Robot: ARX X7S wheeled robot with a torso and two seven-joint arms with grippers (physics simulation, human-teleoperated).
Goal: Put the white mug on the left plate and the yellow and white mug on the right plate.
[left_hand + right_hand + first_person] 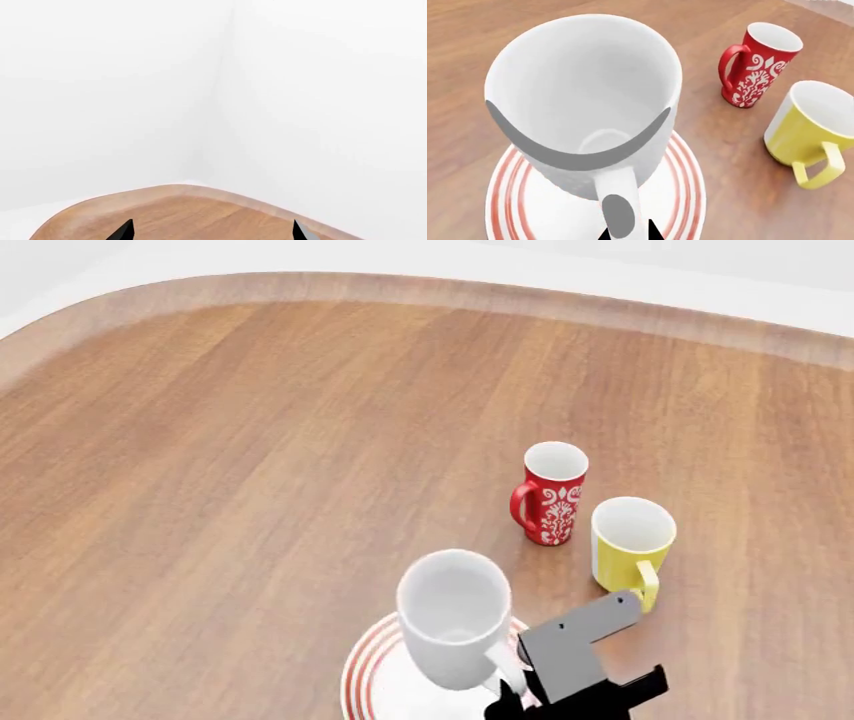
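**A:** Where is the right arm, and what is it doing?

**B:** In the head view the right gripper (514, 680) sits at the bottom edge, right of centre, a dark angular block reaching in from below. Its fingers are closed on the handle of the white mug (454, 615), which is upright over a plate. The right wrist view looks straight down into the mug's open mouth, with the handle running toward the camera and dark fingertips pinching it at the lower edge.

**A:** Which plate is that?

**B:** Only one shows: a white plate with red rings (367, 672), partly cut off at the bottom of the head view. I cannot tell whether it is the left or the right one. Whether the mug's base touches the plate or hangs just above it is also unclear.

**A:** And the yellow and white mug?

**B:** It (631, 545) stands upright on the wooden table (240, 460), near the plate, on its right and slightly farther from the robot, handle pointing toward the robot. Just beside it, farther back, stands a red patterned mug (553, 492), apart from it.

**A:** What about the left arm?

**B:** It is out of the head view. Its wrist camera shows two dark fingertips of the left gripper (212, 231) set wide apart, holding nothing, over the table's curved edge with white walls beyond.
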